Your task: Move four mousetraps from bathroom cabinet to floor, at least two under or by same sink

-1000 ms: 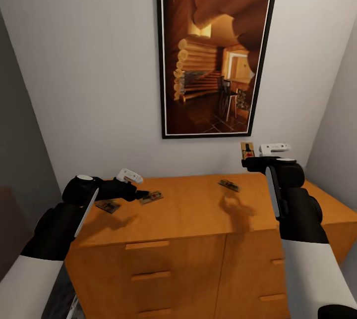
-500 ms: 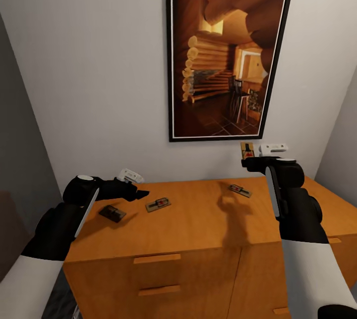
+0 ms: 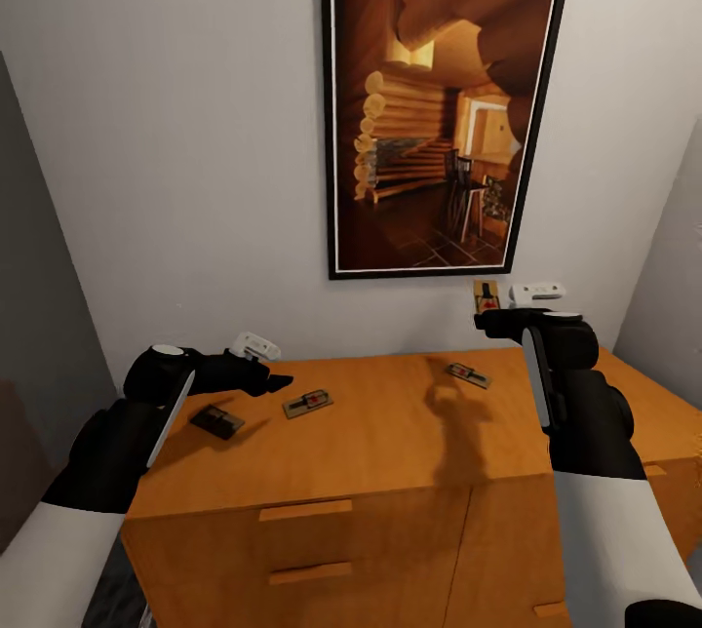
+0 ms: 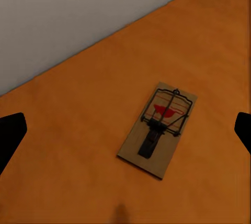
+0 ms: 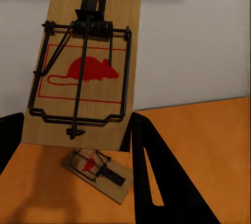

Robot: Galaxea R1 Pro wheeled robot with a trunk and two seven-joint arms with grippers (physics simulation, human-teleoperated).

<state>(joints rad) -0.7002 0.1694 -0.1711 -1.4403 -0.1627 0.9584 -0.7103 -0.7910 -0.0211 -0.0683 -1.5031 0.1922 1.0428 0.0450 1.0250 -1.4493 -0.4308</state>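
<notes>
Tan mousetrap [image 5: 86, 62] upright in right claw [image 3: 487, 308], above cabinet [image 3: 390, 433].

The cabinet [image 3: 370, 452] stands against the wall, below a picture [image 3: 439, 101]. On its top lie three mousetraps: one at the far left [image 3: 216, 421], one just right of it [image 3: 308, 403], and one [image 3: 469, 374] well apart toward the right, nearer the wall. The left gripper [image 3: 278, 380] hangs above the top between the two left traps. The right gripper [image 3: 485, 314] holds the fourth trap [image 3: 487, 295] upright above the right-hand trap.
</notes>
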